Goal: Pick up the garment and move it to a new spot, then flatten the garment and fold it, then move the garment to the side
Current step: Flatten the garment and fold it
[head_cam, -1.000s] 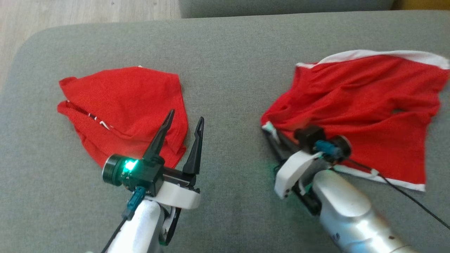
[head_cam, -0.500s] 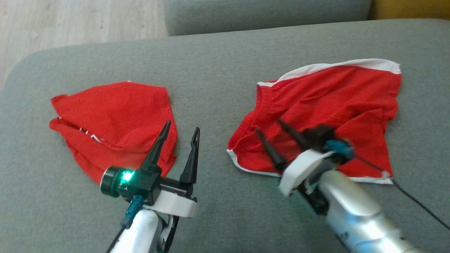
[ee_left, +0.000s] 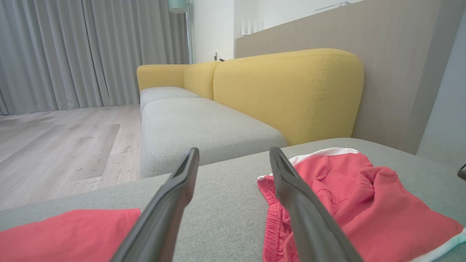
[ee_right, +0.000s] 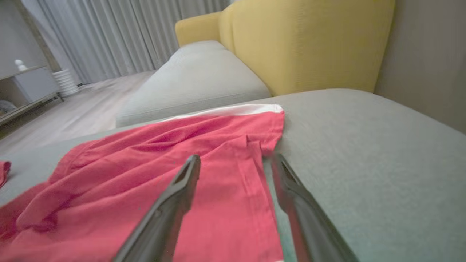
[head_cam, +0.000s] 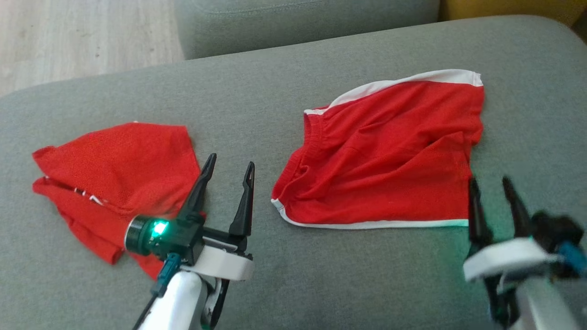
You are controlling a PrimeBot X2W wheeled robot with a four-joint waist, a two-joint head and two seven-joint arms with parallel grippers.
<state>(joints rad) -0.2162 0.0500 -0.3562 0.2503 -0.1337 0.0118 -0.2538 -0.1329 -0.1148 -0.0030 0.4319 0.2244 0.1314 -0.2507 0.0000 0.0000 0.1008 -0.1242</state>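
Shorts (head_cam: 390,151), red with white trim, lie on the grey cushion (head_cam: 293,82), right of its middle and well apart from its edges. One white band runs along their far edge and a thinner one along their near edge. The gathered waistband is on their left side. The cloth is spread out but creased, with folds running across the middle.

My right gripper (head_cam: 489,180) stands open at the shorts' near right corner and grips nothing. It is blurred in the head view. From its wrist camera, the right gripper (ee_right: 236,157) has its left finger over the red cloth of the shorts (ee_right: 164,174) and its right finger over bare cushion just beside their edge. I cannot tell whether either finger touches the fabric.

My left gripper (head_cam: 230,161) is also open and empty. It sits between the shorts and a second red garment (head_cam: 114,174) that lies crumpled on the cushion's left part. Its left finger overlaps that garment's right edge in the head view. From its wrist camera, the left gripper (ee_left: 233,151) frames bare cushion, with the shorts (ee_left: 364,203) to the right and the second garment (ee_left: 65,233) at lower left.

Beyond the cushion I see a yellow backrest (ee_left: 291,91), wooden floor (head_cam: 69,41) and grey curtains (ee_left: 72,51).
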